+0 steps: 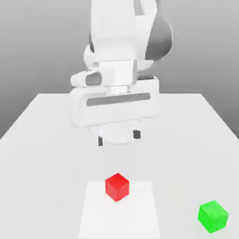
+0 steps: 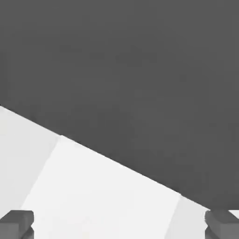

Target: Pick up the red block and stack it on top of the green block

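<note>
Exterior view: unmarked red block (image 1: 117, 186)

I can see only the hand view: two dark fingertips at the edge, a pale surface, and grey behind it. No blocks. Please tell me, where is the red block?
Observer: In the exterior view the red block sits on a lighter square patch of the table, nearer the camera than the gripper.
Operator: Is the gripper touching it?
Observer: No. The gripper hangs above the table, open and empty, clearly apart from the red block.
Operator: And the green block?
Observer: The green block rests on the table toward the exterior view's right, off the lighter patch and apart from the red block.
</note>
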### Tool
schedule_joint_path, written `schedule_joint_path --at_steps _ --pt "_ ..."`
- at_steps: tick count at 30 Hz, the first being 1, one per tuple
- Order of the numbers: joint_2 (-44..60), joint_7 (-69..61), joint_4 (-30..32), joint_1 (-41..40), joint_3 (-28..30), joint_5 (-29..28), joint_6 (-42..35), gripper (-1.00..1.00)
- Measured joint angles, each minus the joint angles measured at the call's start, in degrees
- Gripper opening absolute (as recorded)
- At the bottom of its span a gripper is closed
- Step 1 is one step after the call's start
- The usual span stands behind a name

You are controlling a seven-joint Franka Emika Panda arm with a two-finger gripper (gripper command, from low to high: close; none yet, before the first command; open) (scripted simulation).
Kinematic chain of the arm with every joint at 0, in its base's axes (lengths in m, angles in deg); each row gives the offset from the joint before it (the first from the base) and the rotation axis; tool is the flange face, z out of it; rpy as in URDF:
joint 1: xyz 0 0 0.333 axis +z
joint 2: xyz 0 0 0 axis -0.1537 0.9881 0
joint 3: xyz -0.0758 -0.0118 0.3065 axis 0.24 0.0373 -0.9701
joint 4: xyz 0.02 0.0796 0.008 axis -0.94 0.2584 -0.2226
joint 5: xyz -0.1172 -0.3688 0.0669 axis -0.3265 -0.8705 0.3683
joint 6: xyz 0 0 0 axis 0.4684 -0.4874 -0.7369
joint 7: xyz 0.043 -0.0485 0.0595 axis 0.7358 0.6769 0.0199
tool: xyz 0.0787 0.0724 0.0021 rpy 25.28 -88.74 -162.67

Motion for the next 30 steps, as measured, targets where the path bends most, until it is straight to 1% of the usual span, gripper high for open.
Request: schedule_joint_path --at_steps 2,3,6,9,10,17,20,24,26,30 --pt "5.5 -4.5 3.5 0.3 0.5 -0.5 3.8 0.0" --pt "8.2 -6.1 4.3 0.5 0.5 -0.1 5.8 0.0" --pt "14.9 -10.0 4.2 0.3 -0.8 3.6 11.2 0.0" --pt "21.1 -13.2 3.5 -2.9 -4.9 7.8 16.5 0.0" --pt "22.9 -13.8 3.3 -4.0 -6.3 8.7 17.9 -1.0" --pt "23.1 -13.6 3.2 -4.5 -6.7 8.5 18.1 -1.0" --pt "18.2 -11.0 3.9 -3.2 -4.5 4.8 13.9 -1.0" --pt "10.2 -7.9 5.1 -3.7 -3.7 0.5 7.2 -1.0" --pt "9.9 -9.3 2.9 -1.6 -4.8 -0.5 4.6 -1.0" --pt "13.1 -15.3 -4.9 3.8 -7.5 -1.3 0.1 -1.0"
